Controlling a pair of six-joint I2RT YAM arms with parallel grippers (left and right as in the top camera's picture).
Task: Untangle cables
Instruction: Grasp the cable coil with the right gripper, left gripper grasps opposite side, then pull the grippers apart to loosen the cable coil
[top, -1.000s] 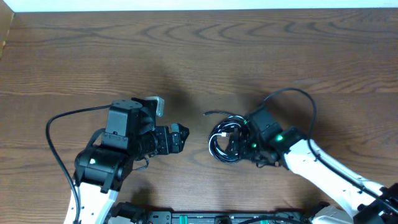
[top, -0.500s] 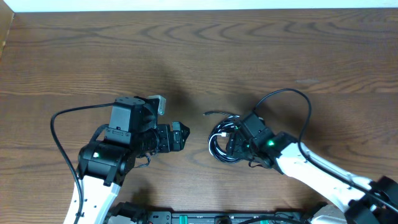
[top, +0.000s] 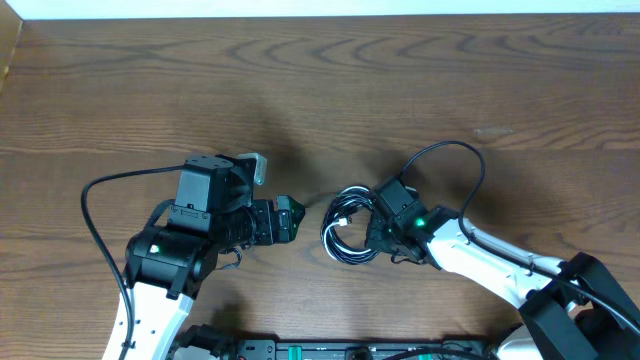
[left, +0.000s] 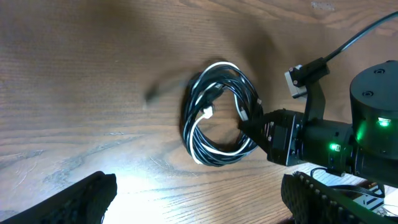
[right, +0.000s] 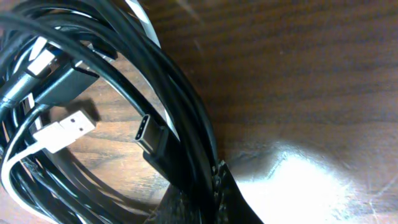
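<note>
The cables (top: 330, 238) lie as one coiled bundle of black cords and a white one on the wooden table, just right of centre. My right gripper (top: 376, 234) is shut on the black strands at the bundle's right side; in the right wrist view its fingers (right: 205, 199) pinch those strands (right: 180, 146), with a white USB plug (right: 65, 130) and a black USB-C plug (right: 146, 134) inside the loop. My left gripper (top: 297, 220) is open just left of the bundle, not touching it. In the left wrist view the coil (left: 214, 157) lies ahead of the spread fingers (left: 81, 199).
The right arm's thick black lead (top: 450, 150) arches above the table behind the right gripper. The left arm's lead (top: 100, 190) curves out at the left. The table's far edge (top: 320, 14) runs along the top.
The right gripper has shut on the bundle's right side and shifted left with it, so the coil now lies closer to the left gripper. The left arm has barely moved.
</note>
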